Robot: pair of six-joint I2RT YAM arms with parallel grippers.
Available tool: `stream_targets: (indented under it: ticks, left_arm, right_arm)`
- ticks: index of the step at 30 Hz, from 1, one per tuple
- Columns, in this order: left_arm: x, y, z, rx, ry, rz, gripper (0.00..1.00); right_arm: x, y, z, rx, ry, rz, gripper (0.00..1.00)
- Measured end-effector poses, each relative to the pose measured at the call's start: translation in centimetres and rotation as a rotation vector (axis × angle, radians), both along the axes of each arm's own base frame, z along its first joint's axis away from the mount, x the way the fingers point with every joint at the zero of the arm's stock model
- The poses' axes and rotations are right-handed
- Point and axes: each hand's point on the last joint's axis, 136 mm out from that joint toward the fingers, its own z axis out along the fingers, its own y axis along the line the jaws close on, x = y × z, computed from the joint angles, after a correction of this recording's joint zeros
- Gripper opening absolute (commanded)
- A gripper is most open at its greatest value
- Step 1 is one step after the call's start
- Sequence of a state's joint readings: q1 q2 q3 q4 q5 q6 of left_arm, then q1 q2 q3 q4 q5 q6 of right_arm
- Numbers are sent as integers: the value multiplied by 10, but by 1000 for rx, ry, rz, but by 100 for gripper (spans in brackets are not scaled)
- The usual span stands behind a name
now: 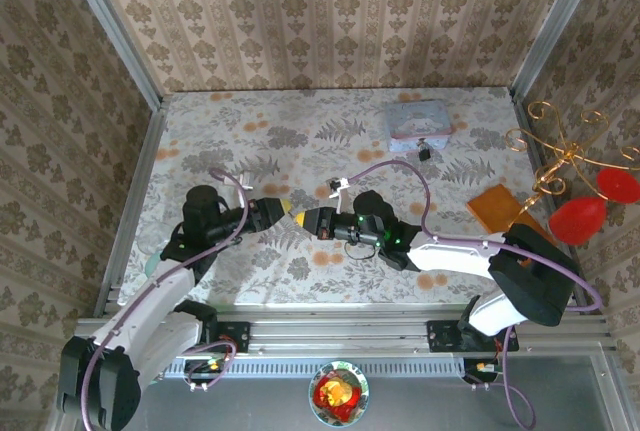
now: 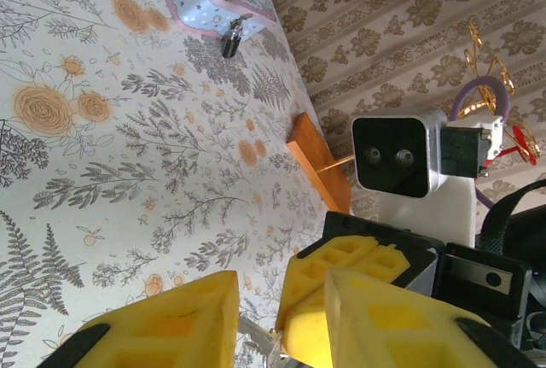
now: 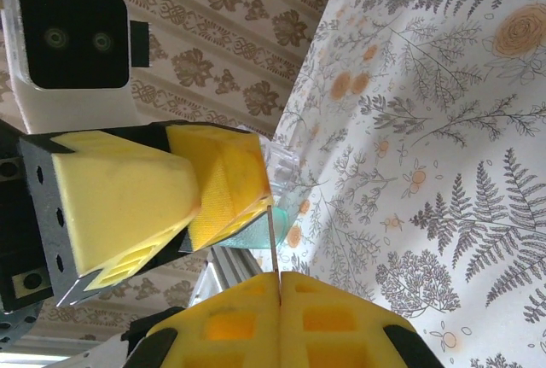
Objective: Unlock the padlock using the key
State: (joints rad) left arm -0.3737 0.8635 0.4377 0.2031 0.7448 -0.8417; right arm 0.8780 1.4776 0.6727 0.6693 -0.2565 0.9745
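Yellow-fingered, the right gripper (image 3: 280, 289) is pressed shut, and a thin silvery blade stands out of the seam between its pads. This appears to be the key (image 3: 271, 233), seen edge-on. The left gripper (image 1: 287, 213) meets it tip to tip over the middle of the table (image 1: 250, 141), somewhat nearer the near edge. In the left wrist view its fingers (image 2: 162, 327) stand a little apart with a pale, clear scrap in the gap. I cannot tell whether they pinch it or hang loose.

The padlock (image 1: 424, 152) lies well away from both grippers, toward the far right corner. It sits right against the near side of a pale blue tin (image 1: 418, 121), with its shackle toward the tin. An orange block (image 1: 497, 206) lies by the right edge, beside a gold wire stand (image 1: 560, 156) with red shapes.
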Motion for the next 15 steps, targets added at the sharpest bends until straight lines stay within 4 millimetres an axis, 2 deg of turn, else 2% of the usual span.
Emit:
stream_targets:
  ticks: [15]
  left_arm:
    - [1, -3, -3, -2, 10, -1, 52]
  right_arm:
    - [3, -1, 3, 6, -9, -16, 0]
